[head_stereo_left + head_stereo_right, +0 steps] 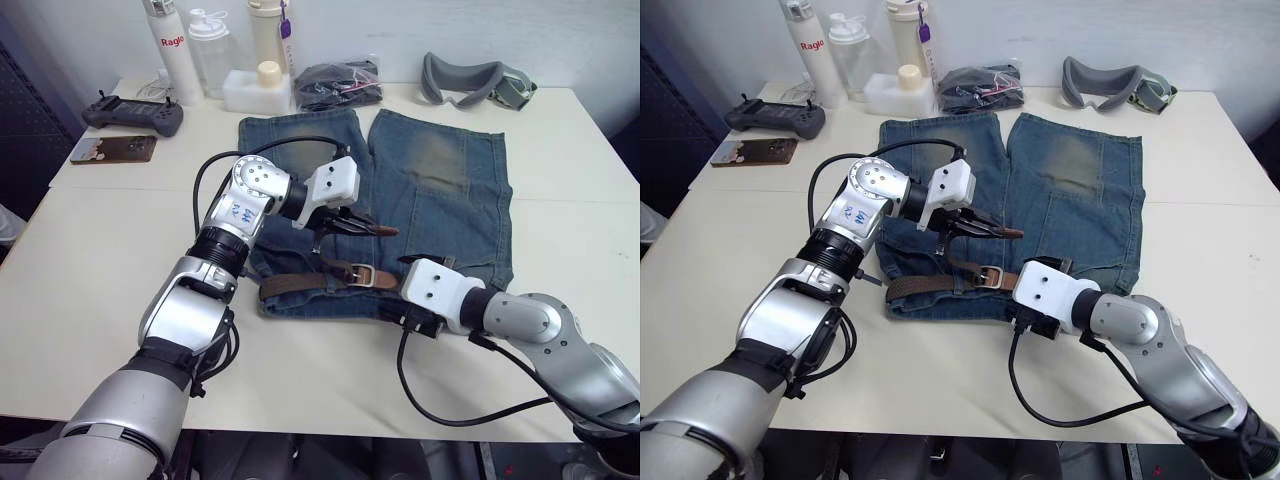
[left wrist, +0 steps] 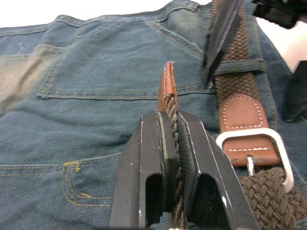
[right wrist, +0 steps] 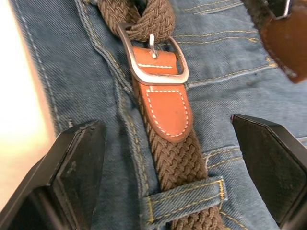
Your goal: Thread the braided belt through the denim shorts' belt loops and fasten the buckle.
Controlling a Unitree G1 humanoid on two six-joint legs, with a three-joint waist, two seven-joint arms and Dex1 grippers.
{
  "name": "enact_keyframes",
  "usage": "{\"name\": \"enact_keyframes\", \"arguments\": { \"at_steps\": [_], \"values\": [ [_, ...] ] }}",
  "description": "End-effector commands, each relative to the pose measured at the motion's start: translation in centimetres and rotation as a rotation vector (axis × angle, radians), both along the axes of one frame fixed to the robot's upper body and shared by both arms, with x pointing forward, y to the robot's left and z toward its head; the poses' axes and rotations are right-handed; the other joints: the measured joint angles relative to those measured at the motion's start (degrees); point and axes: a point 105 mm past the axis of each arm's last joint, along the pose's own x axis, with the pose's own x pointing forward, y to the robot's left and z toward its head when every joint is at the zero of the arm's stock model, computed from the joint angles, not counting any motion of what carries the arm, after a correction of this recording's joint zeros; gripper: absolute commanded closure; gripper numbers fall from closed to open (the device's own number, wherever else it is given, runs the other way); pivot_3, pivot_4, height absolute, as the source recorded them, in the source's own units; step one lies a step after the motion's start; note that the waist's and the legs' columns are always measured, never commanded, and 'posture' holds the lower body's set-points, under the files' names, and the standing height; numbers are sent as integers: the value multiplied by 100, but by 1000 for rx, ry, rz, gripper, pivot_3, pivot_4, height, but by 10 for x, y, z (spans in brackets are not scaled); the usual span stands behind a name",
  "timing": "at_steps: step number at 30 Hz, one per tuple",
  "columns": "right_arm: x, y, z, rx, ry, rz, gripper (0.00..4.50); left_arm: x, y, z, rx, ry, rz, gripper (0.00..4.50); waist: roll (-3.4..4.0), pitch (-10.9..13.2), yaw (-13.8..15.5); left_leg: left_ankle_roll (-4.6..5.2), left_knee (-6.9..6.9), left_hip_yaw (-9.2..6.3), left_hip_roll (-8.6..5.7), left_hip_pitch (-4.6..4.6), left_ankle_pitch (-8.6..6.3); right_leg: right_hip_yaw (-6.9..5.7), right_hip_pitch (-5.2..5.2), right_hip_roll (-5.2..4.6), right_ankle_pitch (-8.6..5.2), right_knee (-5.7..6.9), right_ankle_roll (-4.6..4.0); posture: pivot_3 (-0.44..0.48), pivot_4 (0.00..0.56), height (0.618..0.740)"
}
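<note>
A white bottle (image 1: 172,50) at the back of the table (image 1: 90,250) has red letters that look like "Ragie", though the last letters are hard to read. A small blue sticker with writing sits on the left arm's wrist, but it is too small to read. The denim shorts (image 1: 440,190) lie flat in the middle of the table, with the waistband on the side near the robot. The braided belt (image 3: 175,158) runs along the waistband and passes under one of the belt loops (image 3: 184,201). The buckle (image 3: 152,60) lies on the waistband, joined to a brown leather patch, and the woven strap goes through its frame. The left arm reaches forward and bends in over the shorts. The left gripper (image 2: 171,143) is pinching the loose end of the belt, and the brown leather tip (image 2: 166,88) sticks up just past the fingers. The right arm comes in from the right side, low over the near edge of the shorts. The right gripper (image 3: 177,158) has its jaws spread wide, one finger on each side of the belt, just past the buckle, and it holds nothing. A black game controller (image 1: 130,115) and grey goggles (image 1: 470,80) lie near the back edge.
</note>
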Motion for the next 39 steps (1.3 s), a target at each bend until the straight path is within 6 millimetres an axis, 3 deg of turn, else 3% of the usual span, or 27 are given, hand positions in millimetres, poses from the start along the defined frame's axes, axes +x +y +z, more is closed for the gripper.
{"name": "enact_keyframes", "arguments": {
  "at_steps": [1,14,22,29,33,34,36,39],
  "values": [
    [10,-1,5,-11,-85,-29,69,0,3,11,28,-63,-17,4500,-1,-1,-16,0,1,0,0,0,0,0,0,0,0,2,0,0,150,627],
    [20,3,19,39,-140,-30,69,5,17,11,57,-73,9,4500,-4,-3,-22,-4,23,3,-1,-9,2,9,-35,-1,-5,65,-11,0,150,627],
    [24,7,37,43,-179,-19,69,6,18,10,58,-70,13,4500,-1,-6,-30,-6,57,0,-1,-65,3,12,-93,6,-8,103,-15,0,150,627],
    [21,9,27,29,-148,-3,69,7,19,11,53,-74,23,4500,-1,-6,-23,-5,62,0,-1,-67,3,12,-93,6,-8,108,-15,0,150,627],
    [24,12,24,41,-150,0,1121,11,25,16,54,-83,43,4500,-1,-6,-29,-5,63,0,-1,-68,3,12,-94,5,-8,110,-15,0,150,627],
    [25,12,24,45,-152,-1,1791,13,27,18,56,-90,54,4500,-1,-6,-30,-5,63,0,-1,-69,3,12,-96,5,-8,112,-15,0,150,627],
    [26,13,24,50,-154,-2,2275,15,30,21,57,-97,66,4500,-1,-6,-33,-5,63,-1,-1,-70,3,12,-98,5,-8,112,-15,0,150,627],
    [28,13,25,63,-161,-6,3529,16,34,25,61,-104,70,4500,-1,-7,-31,-5,65,0,-2,-70,3,14,-101,5,-8,121,-15,0,150,627]
  ]
}}
